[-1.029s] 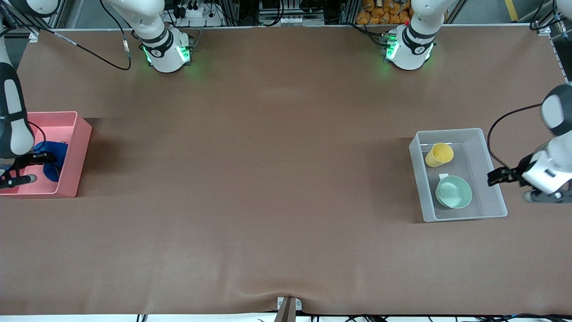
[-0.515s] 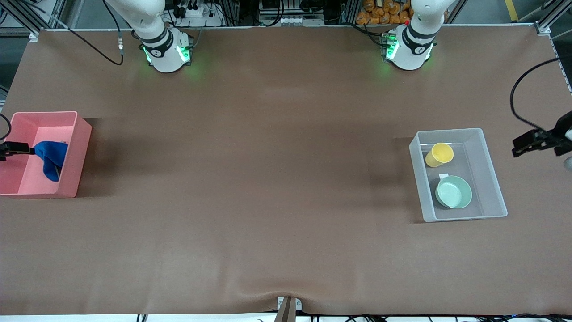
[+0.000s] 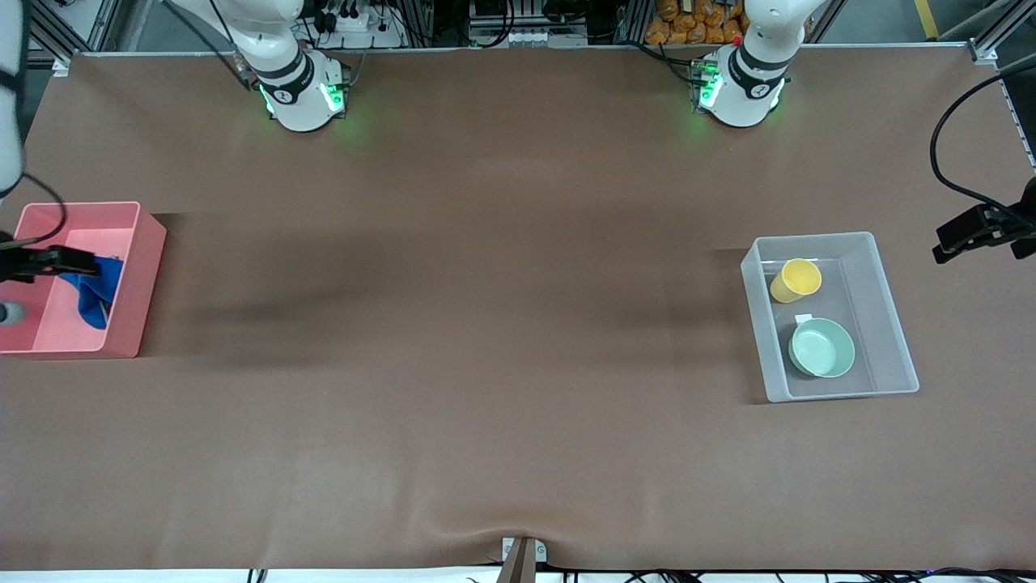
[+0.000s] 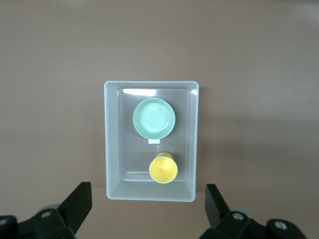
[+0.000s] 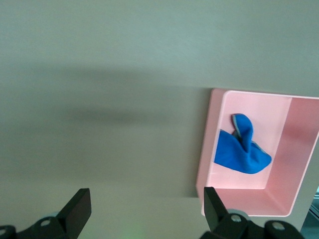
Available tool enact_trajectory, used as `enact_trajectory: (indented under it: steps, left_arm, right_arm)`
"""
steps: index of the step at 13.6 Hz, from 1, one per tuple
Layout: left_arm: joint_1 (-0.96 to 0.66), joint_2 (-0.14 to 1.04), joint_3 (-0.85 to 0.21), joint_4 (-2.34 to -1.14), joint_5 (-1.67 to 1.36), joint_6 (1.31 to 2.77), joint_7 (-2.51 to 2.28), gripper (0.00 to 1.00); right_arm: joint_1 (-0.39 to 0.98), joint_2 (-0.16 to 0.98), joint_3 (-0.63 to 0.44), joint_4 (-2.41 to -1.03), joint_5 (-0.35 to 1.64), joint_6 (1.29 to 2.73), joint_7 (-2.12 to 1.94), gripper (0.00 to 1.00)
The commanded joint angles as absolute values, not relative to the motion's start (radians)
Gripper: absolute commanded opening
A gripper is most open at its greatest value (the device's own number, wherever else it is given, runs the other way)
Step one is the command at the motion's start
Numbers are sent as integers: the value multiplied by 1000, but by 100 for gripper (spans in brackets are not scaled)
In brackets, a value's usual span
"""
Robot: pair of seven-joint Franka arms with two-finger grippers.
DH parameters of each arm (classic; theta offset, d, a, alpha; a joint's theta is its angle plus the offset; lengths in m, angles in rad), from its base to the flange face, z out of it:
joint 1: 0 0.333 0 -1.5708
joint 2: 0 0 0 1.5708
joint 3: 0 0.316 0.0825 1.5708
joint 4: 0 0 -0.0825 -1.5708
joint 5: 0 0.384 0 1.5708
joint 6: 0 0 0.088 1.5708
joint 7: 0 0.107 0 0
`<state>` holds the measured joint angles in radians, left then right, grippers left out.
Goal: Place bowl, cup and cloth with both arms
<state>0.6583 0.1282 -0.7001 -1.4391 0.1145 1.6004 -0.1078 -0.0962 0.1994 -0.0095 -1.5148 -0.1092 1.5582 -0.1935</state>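
The mint green bowl (image 3: 821, 347) and the yellow cup (image 3: 796, 280) lie in a clear bin (image 3: 890, 356) toward the left arm's end of the table. The cup stands upright. Both show in the left wrist view: bowl (image 4: 154, 118), cup (image 4: 163, 169). The blue cloth (image 3: 93, 290) lies crumpled in a pink bin (image 3: 136, 275) at the right arm's end, also in the right wrist view (image 5: 241, 152). My left gripper (image 3: 971, 231) (image 4: 147, 199) is open and empty, high beside the clear bin. My right gripper (image 3: 57, 262) (image 5: 145, 199) is open and empty, high over the pink bin.
The brown table mat (image 3: 486, 324) spreads between the two bins. The clear bin (image 4: 110, 139) shows whole and the pink bin (image 5: 209, 149) nearly whole in the wrist views. The arm bases (image 3: 303, 93) (image 3: 740, 89) stand at the table's edge farthest from the camera, lit green.
Both arms have risen and drawn away from their bins. The left gripper moved from the clear bin's side outward and toward the bases. The bowl, cup and cloth stayed put.
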Motion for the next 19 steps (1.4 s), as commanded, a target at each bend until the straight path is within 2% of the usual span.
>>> enact_trajectory:
  steps: [1, 2, 3, 5, 7, 8, 12, 19]
  left_arm:
    - [661, 81, -695, -1439, 83, 1580, -140, 100]
    - [646, 81, -684, -1439, 84, 1580, -134, 100]
    - [574, 80, -626, -1439, 86, 1580, -138, 100]
    - [323, 54, -365, -1440, 68, 1580, -141, 100]
    - [157, 48, -189, -1447, 42, 1563, -149, 100]
    - [128, 48, -157, -1448, 25, 1559, -158, 100]
    - [65, 8, -100, -1485, 20, 1560, -163, 100]
    - [2, -78, -57, -1597, 11, 1566, -173, 100]
  right_arm:
    - [-3, 108, -21, -1543, -56, 1517, -41, 100]
    - [8, 85, -21, -1545, -22, 1505, -2, 100]
    - [9, 66, -21, -1546, -9, 1500, 9, 100]
    - [-9, 26, -21, -1558, 26, 1499, 15, 100]
    - [-47, -36, -20, -1607, 78, 1502, 17, 100]
    - [-54, -64, -12, -1618, 78, 1502, 17, 100]
    - [-66, -61, -12, -1594, 68, 1485, -17, 100]
    - [-57, -57, -17, -1560, 26, 1445, -40, 100]
